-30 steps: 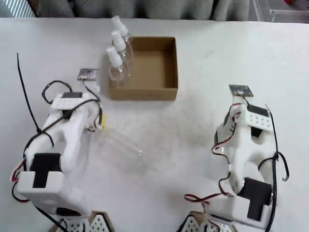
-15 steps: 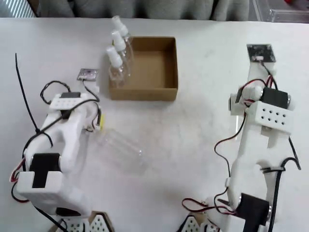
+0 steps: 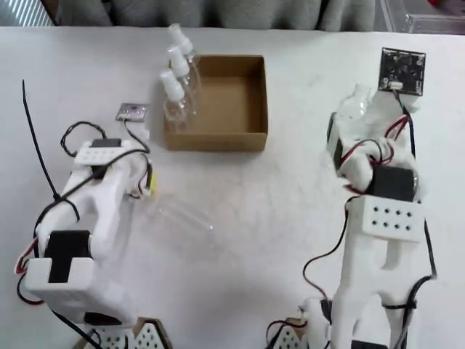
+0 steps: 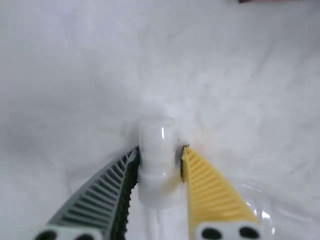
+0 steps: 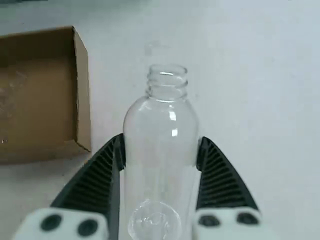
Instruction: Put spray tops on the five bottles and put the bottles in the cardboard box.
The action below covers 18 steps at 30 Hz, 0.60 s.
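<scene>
High view over the white table: two arms work at opposite sides. At near left, the left gripper sits low over the table. The left wrist view shows its grey and yellow fingers pinched narrow on a white spray top. A clear bottle lies on its side on the table just right of that gripper, and whether the spray top is joined to it cannot be told.

At far right, the right gripper clamps an uncapped bottle by its body. In the right wrist view its black fingers press on both flanks of the bottle, whose open threaded neck points away from the wrist. That bottle is held well to the right of the cardboard box, which stands open side up at the far centre of the table.

Three bottles with spray tops fitted stand in a row along the box's left wall. Whether they stand inside that wall or just outside it cannot be told.
</scene>
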Each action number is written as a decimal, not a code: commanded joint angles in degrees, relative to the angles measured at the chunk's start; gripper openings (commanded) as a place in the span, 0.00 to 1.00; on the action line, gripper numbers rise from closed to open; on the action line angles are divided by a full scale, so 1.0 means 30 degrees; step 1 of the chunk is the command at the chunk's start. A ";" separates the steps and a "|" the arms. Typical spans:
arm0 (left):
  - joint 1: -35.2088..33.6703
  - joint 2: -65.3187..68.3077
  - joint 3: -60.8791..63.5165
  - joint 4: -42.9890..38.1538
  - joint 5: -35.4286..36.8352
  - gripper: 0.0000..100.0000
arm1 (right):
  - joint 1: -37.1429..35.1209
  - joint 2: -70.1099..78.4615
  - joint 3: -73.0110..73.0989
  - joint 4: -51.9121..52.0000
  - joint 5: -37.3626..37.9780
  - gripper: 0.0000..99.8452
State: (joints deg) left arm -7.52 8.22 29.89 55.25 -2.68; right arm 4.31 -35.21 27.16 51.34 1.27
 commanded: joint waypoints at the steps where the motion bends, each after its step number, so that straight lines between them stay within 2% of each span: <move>1: -0.0601 -0.0220 -0.0821 0.0293 -0.0264 0.08 | -0.1099 -0.1451 0.1524 -0.4469 -0.0205 0.02; 5: -0.1040 -0.0249 -0.0821 0.0293 -0.0264 0.08 | -0.1919 -0.2974 0.4630 -0.8454 -0.0322 0.02; 9: -0.1040 -0.0249 -0.0821 0.0293 -0.0264 0.08 | -0.2271 -0.5289 0.7179 -1.0505 -0.0381 0.02; 11: -0.1040 -0.0659 -0.0645 0.0293 -0.0264 0.08 | -0.2593 -0.6403 0.8322 -1.1209 -0.1348 0.02; 14: -0.1040 -0.2242 0.0733 -0.0381 -0.0264 0.08 | -0.3326 -0.7780 1.0022 -1.2440 -0.3048 0.02; 18: -0.1040 -0.5319 0.2374 -0.1201 -0.0147 0.08 | -0.4703 -0.9158 1.2044 -1.4110 -0.3194 0.02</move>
State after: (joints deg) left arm -9.54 2.59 34.37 53.93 -3.03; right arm -7.12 -59.03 61.89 13.01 -7.43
